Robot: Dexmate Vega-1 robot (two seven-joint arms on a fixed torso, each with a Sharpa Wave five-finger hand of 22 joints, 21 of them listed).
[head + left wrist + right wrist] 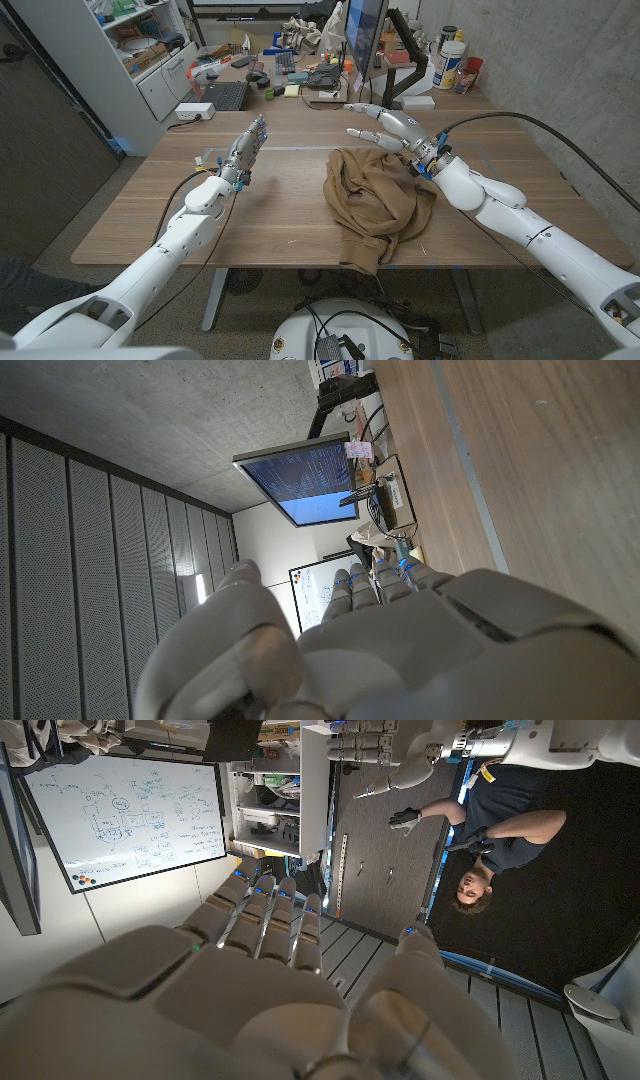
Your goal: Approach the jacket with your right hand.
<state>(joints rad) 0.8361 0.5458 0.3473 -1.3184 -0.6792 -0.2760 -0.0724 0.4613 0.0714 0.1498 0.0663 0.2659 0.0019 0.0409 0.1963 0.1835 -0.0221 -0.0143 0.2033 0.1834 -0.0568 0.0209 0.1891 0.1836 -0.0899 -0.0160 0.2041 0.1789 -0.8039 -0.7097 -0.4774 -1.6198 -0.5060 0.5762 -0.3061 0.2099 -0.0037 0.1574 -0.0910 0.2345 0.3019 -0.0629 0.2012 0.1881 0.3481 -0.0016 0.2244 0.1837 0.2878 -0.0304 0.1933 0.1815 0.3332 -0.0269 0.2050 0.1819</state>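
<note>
A crumpled brown jacket (375, 205) lay heaped on the wooden table (280, 215), right of the table's middle, one fold trailing toward the near edge, as the robot's right hand (392, 124) hung just past the garment's far edge with fingers apart and holding nothing. The wrist sat close over the cloth's far right corner, while the fingers pointed away toward the monitor (364, 35) and the clutter at the back of the table. The left hand (245, 148) stood well clear on the other side, fingers extended and close together, empty, palm upright as far as the head view showed. In the right wrist view the right hand's fingers reached toward a whiteboard (125, 815), and a person in a dark shirt (500, 815) stood beyond. The approach looked barely under way: the palm faced down, but lowering the hand as it stood risked pressing the wrist or forearm into the fabric and dragging the heap. A reach carried too far back might also have knocked the items by the monitor stand.
</note>
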